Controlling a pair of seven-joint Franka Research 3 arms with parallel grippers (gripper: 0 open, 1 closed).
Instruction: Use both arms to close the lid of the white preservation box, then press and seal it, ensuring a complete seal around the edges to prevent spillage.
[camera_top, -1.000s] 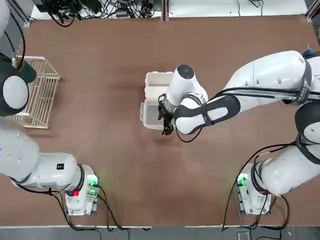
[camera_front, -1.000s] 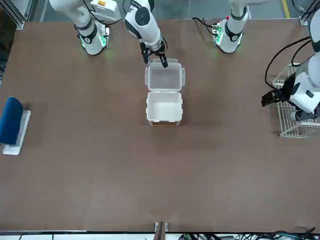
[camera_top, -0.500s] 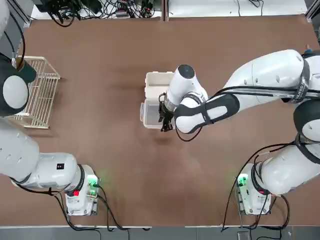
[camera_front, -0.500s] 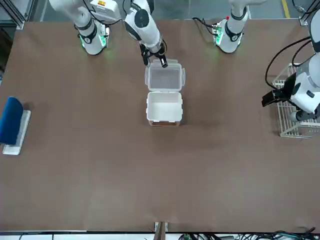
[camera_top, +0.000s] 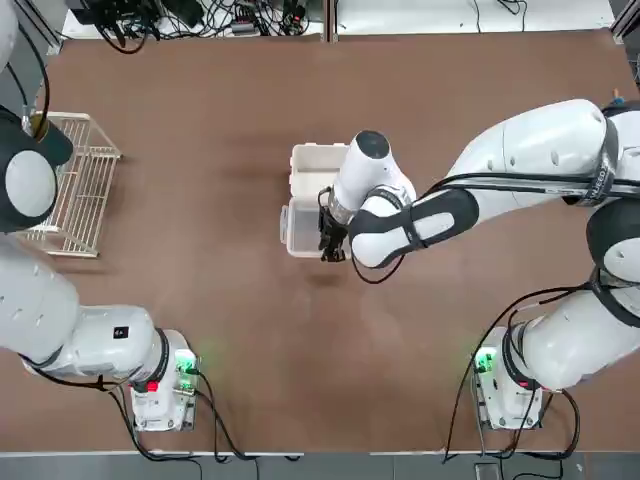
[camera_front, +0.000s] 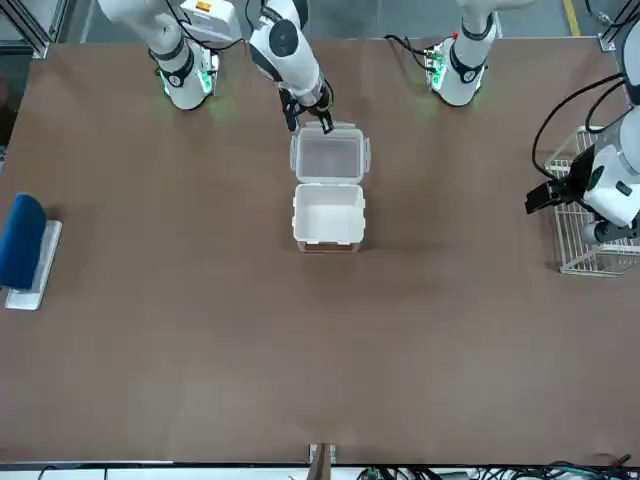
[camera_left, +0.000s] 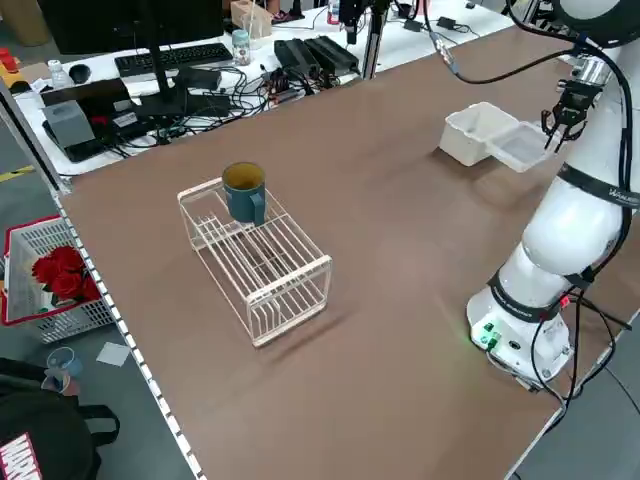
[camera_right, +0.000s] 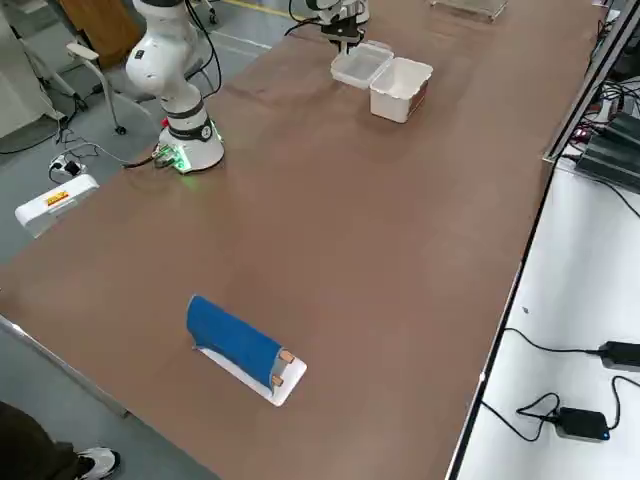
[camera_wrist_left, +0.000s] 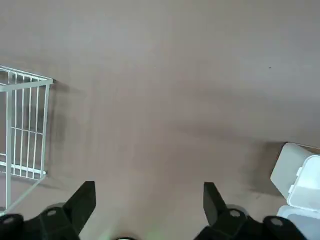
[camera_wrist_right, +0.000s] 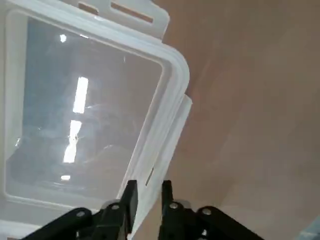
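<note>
Brown and matte, the worktop (camera_top: 250, 330) carries the small translucent white plastic preservation box (camera_front: 328, 219) near its middle, with the flat rectangular translucent lid (camera_front: 329, 157) swung open and lying flat on the side toward the arms' bases, joined to the box along one long edge. The right gripper (camera_wrist_right: 146, 192) is seen at the lid's outer rim, near a corner on the edge away from the hinge; in the right wrist view its two dark fingers (camera_wrist_right: 131, 199) are drawn to a narrow gap with the side latch flap of the lid between them, though whether the pads press it cannot be told. In the top view the same right gripper (camera_top: 331, 245) is found at the lid's edge, reached by the glossy white right arm (camera_top: 520, 160) from the side. The left gripper (camera_wrist_left: 150, 202) is held wide open and empty, well apart from the box, above bare worktop beside a white wire basket (camera_top: 72, 183). A teal mug (camera_left: 244, 191) is set on the basket. A blue roll on a white base (camera_right: 240, 347) is placed far from the box.
</note>
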